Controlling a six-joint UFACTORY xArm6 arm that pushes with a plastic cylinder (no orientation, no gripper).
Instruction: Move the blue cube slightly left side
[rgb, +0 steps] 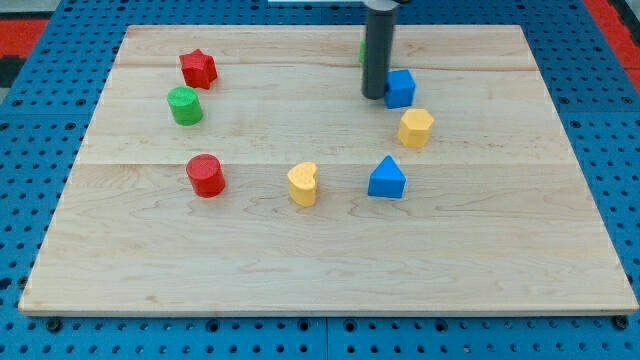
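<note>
The blue cube (401, 88) sits on the wooden board (330, 260) at the view's upper right of centre. My tip (374, 96) rests on the board right at the cube's left side, touching it or nearly so. A green block (362, 50) is mostly hidden behind the rod; its shape cannot be made out.
A yellow hexagonal block (415, 128) lies just below the blue cube. A blue triangular block (386, 178) and a yellow heart block (303, 184) lie lower. A red star (198, 68), green cylinder (185, 105) and red cylinder (206, 175) stand at the left.
</note>
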